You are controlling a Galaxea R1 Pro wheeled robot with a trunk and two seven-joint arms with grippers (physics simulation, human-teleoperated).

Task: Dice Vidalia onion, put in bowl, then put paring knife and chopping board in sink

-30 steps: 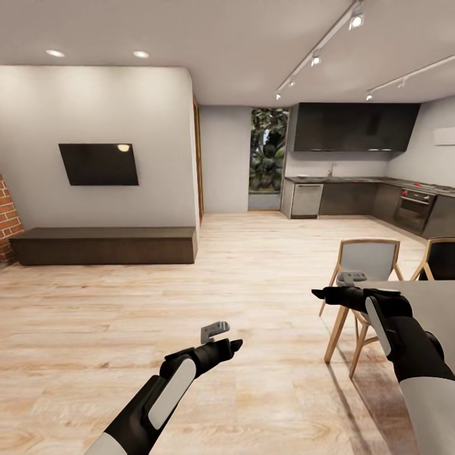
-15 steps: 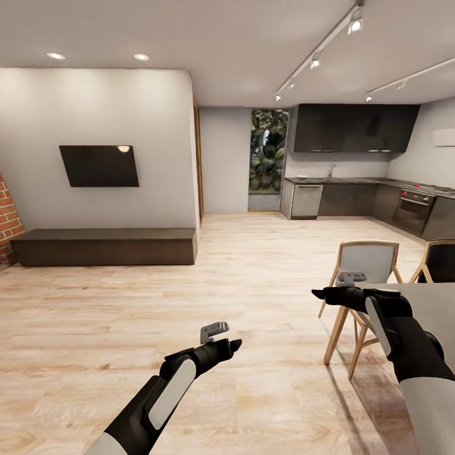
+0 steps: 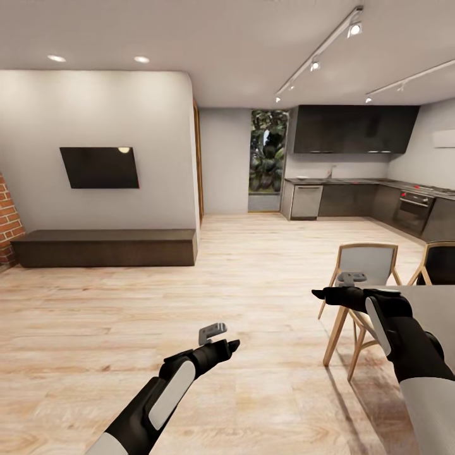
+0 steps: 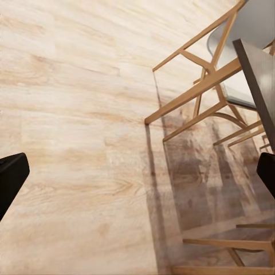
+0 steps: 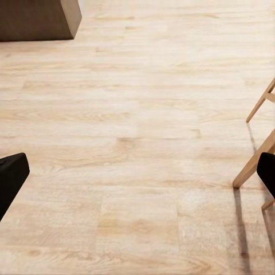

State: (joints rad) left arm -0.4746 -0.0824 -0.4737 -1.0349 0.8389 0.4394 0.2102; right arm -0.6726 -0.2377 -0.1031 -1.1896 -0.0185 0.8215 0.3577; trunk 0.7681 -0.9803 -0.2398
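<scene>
The kitchen lies far ahead at the back right, where the dark countertop [image 3: 354,181] runs along the wall under black cabinets. A thin tap [image 3: 330,170] rises from it; the sink, Vidalia onion, chopping board, paring knife and bowl are too far off to make out. My left gripper [image 3: 221,338] hangs over the wooden floor, low in the head view, and stands open [image 4: 137,183] with nothing in it. My right gripper [image 3: 328,287] is held out in front of a chair, open [image 5: 137,177] and holding nothing.
Two wooden chairs [image 3: 366,265] and a grey table [image 3: 436,303] stand close on my right. A low dark bench [image 3: 104,246] and a wall-mounted TV [image 3: 99,167] are at the left. An oven [image 3: 414,208] sits in the right kitchen run. Open wooden floor [image 3: 253,265] stretches toward the kitchen.
The whole picture has slid down a few pixels, so the camera has moved slightly. Both arms keep the same pose and both grippers stay open.
</scene>
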